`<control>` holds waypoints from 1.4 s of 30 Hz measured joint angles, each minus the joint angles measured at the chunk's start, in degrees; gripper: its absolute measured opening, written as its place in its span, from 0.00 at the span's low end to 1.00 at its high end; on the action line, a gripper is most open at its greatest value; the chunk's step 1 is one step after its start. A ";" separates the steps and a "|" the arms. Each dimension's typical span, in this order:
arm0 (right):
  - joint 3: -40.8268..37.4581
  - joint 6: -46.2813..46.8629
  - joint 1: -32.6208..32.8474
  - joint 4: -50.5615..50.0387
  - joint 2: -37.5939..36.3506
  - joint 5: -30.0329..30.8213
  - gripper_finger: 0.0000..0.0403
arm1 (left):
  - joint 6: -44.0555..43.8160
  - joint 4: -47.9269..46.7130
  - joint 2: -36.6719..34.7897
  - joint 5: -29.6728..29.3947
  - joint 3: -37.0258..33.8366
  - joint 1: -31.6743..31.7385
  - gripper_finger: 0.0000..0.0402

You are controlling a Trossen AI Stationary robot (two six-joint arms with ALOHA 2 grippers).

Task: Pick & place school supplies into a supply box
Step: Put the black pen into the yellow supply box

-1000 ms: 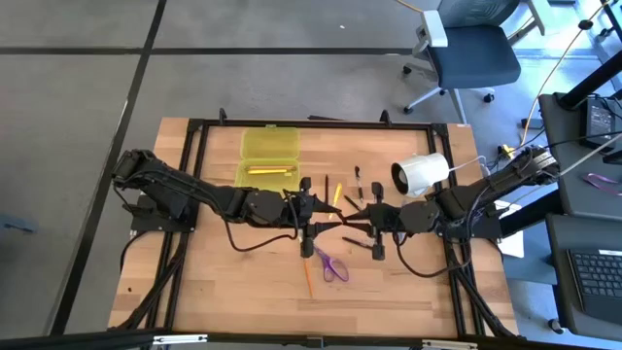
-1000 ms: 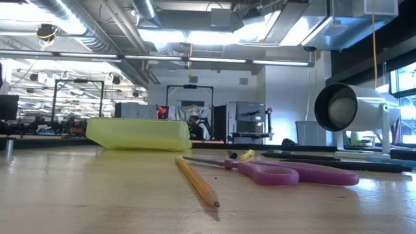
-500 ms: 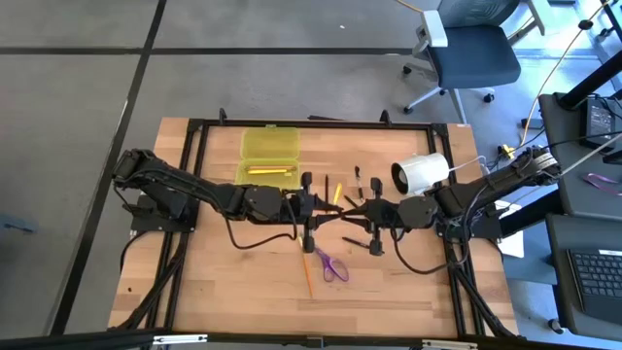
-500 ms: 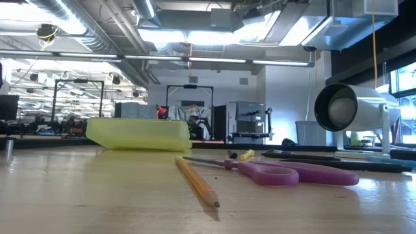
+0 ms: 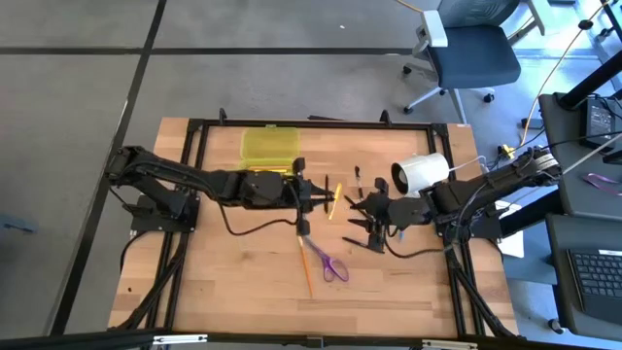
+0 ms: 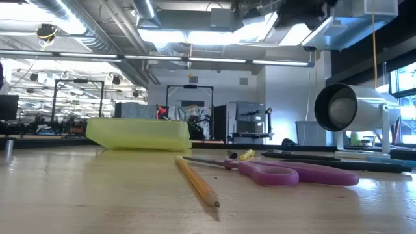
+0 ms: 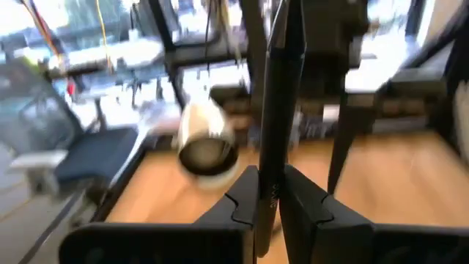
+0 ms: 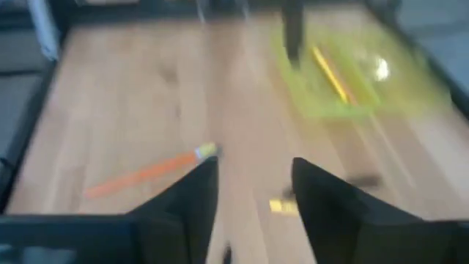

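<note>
Table (image 5: 224,262) of pale wood carries one translucent yellow-green supply box (image 5: 269,146) lying open at the far side, with two yellow-orange pencils (image 5: 267,171) in its nearer half. Left pincer (image 5: 321,197) hangs just beside the box, clamped on one black pen (image 7: 282,81) that stands upright between its fingers (image 7: 238,202) in the left wrist view. Right pincer (image 5: 362,216) hovers near the table's middle, spread wide and holding nothing. Between them lie one short yellow piece (image 5: 336,194) and a few dark pens too small to count. Nearer the front edge lie one orange pencil (image 5: 305,269) and one pair of purple-handled scissors (image 5: 333,265), side by side. One white cylinder (image 5: 420,173) stands at the right
</note>
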 joint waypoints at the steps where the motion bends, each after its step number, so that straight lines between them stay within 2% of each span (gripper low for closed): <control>1: 0.00 2.22 -0.18 -2.27 0.00 -0.43 0.47 | -0.45 -2.58 -0.68 0.12 0.00 0.76 0.05; 7: 0.00 13.86 -0.78 -14.19 0.02 -2.00 0.54 | -6.60 -26.60 -4.42 1.40 0.02 8.40 0.05; 11: -0.02 16.77 -0.78 -16.23 0.07 -4.17 0.55 | -9.99 -41.57 -3.82 5.97 0.02 15.22 0.05; 15: -0.02 17.05 -0.78 -16.04 0.07 -4.51 0.55 | -10.44 -49.79 -0.77 11.15 -0.02 21.10 0.05; 21: -0.02 20.57 -0.78 -16.46 0.09 -5.68 0.55 | -5.53 -53.74 4.84 13.81 0.00 27.99 0.05; 26: -0.02 23.92 -0.74 -17.24 0.09 -5.72 0.55 | -1.61 -54.57 10.02 16.26 0.00 30.99 0.05; 36: -0.02 29.31 -0.56 -22.13 0.10 -7.44 0.55 | 1.64 -56.36 19.72 17.84 0.02 32.07 0.07; 42: -0.02 39.70 -0.56 -29.15 0.11 -7.93 0.55 | 3.00 -56.84 22.36 17.04 0.02 32.04 0.09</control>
